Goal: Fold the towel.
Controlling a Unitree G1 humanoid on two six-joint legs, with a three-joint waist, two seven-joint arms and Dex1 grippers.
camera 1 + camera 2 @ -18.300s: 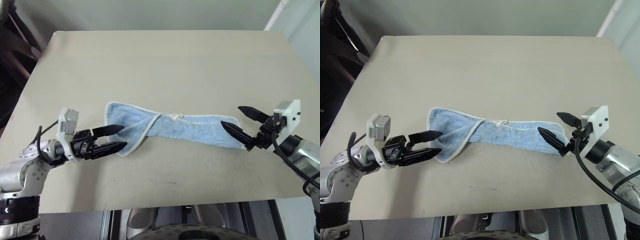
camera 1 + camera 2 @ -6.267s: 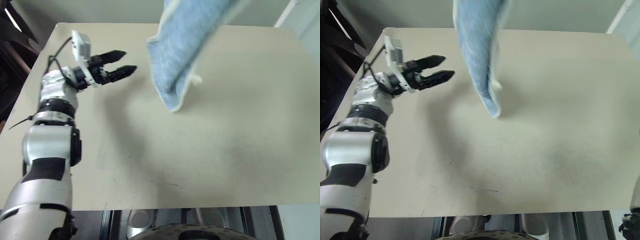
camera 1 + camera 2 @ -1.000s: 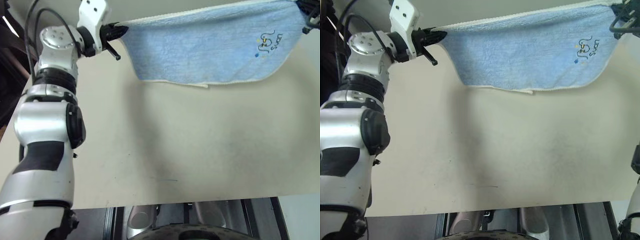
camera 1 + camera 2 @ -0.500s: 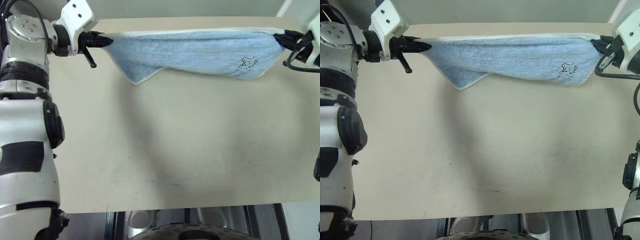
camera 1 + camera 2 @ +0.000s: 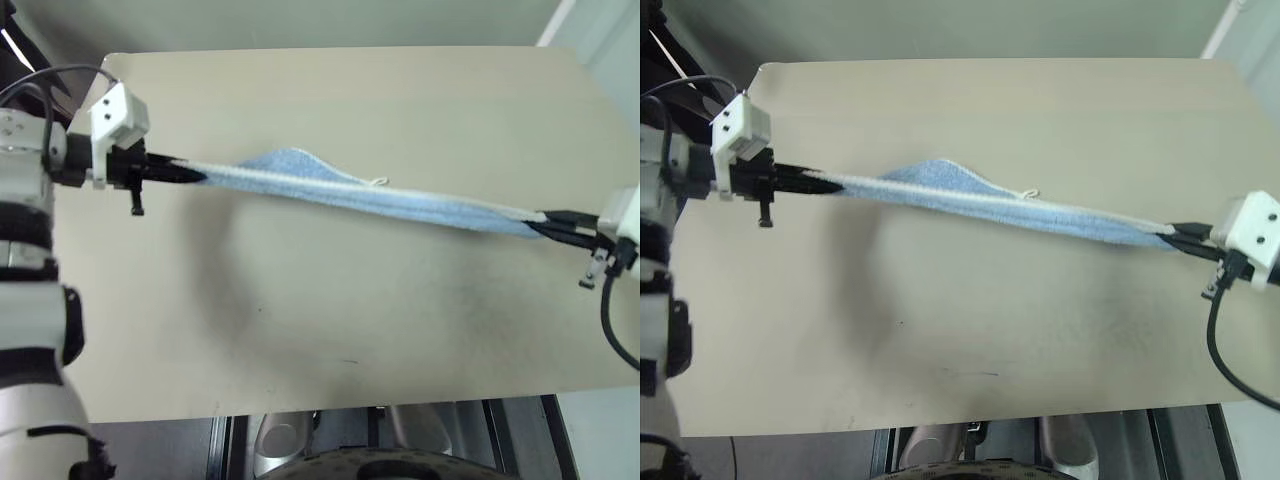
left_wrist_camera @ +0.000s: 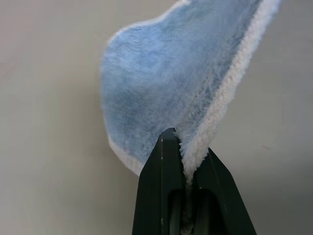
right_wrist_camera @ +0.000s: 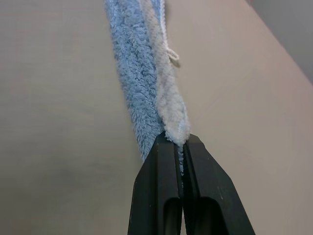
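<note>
The light-blue towel [image 5: 360,195] with cream edging is stretched taut into a narrow band across the beige table [image 5: 330,310], low over the surface. Its small white loop [image 5: 378,182] sticks out from the far edge near the middle. My left gripper [image 5: 195,176] is shut on the towel's left end, and the left wrist view shows the cream hem [image 6: 225,93] pinched between the black fingers [image 6: 161,196]. My right gripper [image 5: 540,220] is shut on the right end; in the right wrist view the fingers [image 7: 164,191] clamp the rolled edge [image 7: 168,98].
The table's front edge [image 5: 350,405] runs close below, with dark floor and machine parts under it. A pale wall [image 5: 300,20] rises behind the far edge. Bare tabletop spreads in front of and behind the towel.
Both grippers have come down and back toward me with the towel. It hung as a spread sheet a second ago; now it is pulled into a thin band just over the table.
</note>
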